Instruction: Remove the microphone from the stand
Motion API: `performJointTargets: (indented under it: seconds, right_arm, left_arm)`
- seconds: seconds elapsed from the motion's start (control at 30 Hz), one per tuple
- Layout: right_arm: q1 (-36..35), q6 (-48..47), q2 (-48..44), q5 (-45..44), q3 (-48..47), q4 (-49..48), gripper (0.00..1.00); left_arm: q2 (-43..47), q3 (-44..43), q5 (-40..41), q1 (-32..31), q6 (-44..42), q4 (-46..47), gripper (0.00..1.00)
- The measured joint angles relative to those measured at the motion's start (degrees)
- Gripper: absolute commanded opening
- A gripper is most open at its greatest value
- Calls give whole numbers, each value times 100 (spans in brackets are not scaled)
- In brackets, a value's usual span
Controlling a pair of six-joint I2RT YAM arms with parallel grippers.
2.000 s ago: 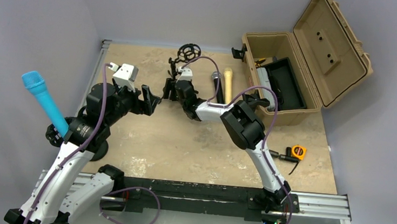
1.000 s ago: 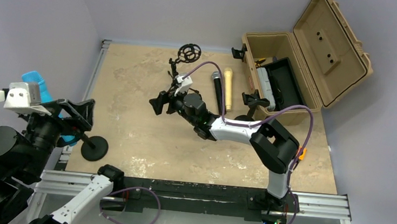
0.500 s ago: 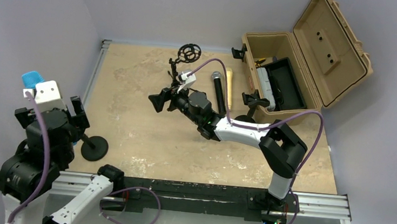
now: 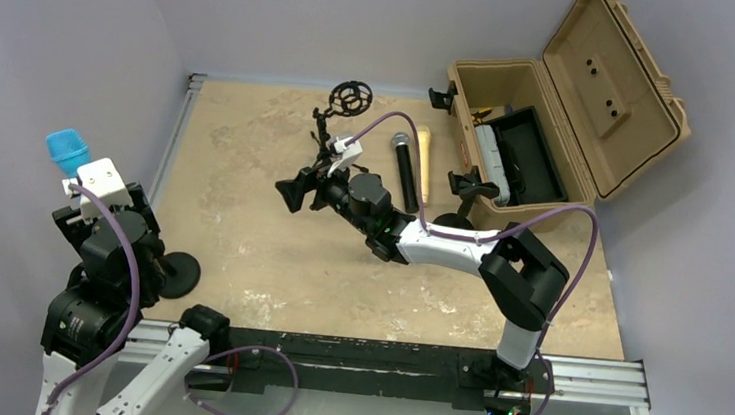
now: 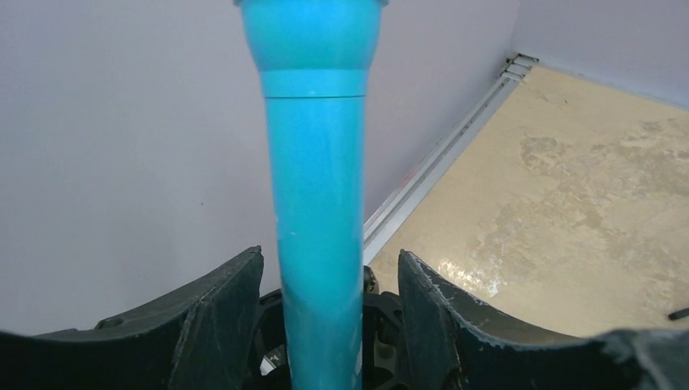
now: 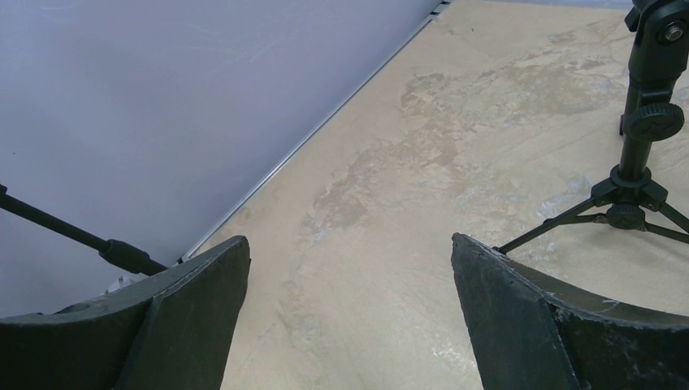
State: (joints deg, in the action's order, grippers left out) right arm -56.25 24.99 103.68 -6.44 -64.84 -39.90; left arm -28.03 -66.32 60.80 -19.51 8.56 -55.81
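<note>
The blue microphone (image 4: 68, 150) stands tilted in the clip of a black stand with a round base (image 4: 175, 274) at the table's left edge. In the left wrist view the microphone's blue body (image 5: 318, 203) rises straight up between my fingers, with the stand's clip (image 5: 375, 321) behind it. My left gripper (image 5: 329, 256) (image 4: 101, 206) is open astride the body, a gap showing on each side. My right gripper (image 4: 290, 189) (image 6: 349, 268) is open and empty above the middle of the table.
An open tan case (image 4: 552, 113) stands at the back right. A black microphone (image 4: 405, 171) and a gold one (image 4: 422, 162) lie beside it. A small tripod with a shock mount (image 4: 350, 96) (image 6: 642, 162) stands at the back centre. A wall is close on the left.
My left arm has swung from the table's middle back to the left edge, and its open jaws now straddle the blue microphone. My right gripper has shifted slightly left.
</note>
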Motion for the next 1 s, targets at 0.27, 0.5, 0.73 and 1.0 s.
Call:
performJointTargets:
  seconds: [0.27,0.5,0.73,1.0]
  right_arm:
    - [0,0,0,0,0,0,93]
    - [0,0,0,0,0,0,93]
    - [-7,-2,7,0,0,0,93]
    - [-11,-2,9,0,-2,0,93]
  left_arm:
    - [385,496,315,0,-400,804,34]
    - [376,555,308,0,-933,1357,14]
    - [160,201,223,2,-1261,1635,1]
    - [-247,-1355,-542,2,-1495,1753,0]
